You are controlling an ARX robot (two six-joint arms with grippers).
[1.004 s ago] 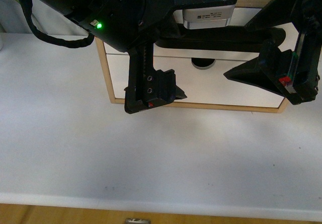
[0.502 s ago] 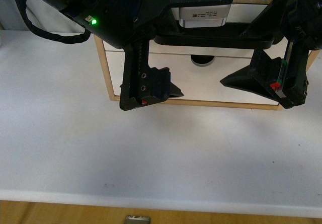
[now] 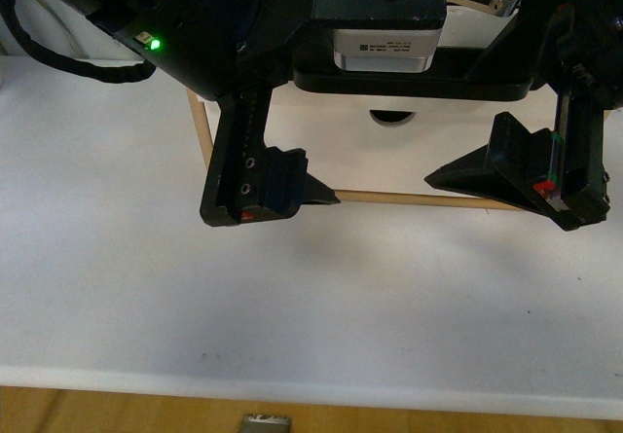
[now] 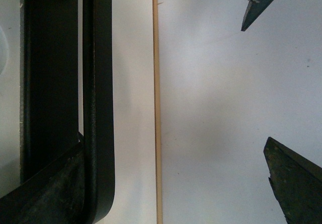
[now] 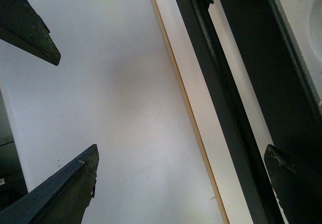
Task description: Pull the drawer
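Jaws spread wide on left gripper (image 4: 173, 148) and right gripper (image 5: 181, 151), one finger each seemingly hooked behind the handle (image 4: 98, 83) of the drawer (image 3: 409, 151) at the table (image 3: 292, 297)'s back; uneven pull risks slip-off.

The left gripper (image 4: 259, 83) is spread wide, its two dark pointed fingertips well apart. The right gripper (image 5: 75, 105) is spread just as wide. From the front, a black arm (image 3: 224, 24), probably the left, reaches forward with its fingers pointing down.
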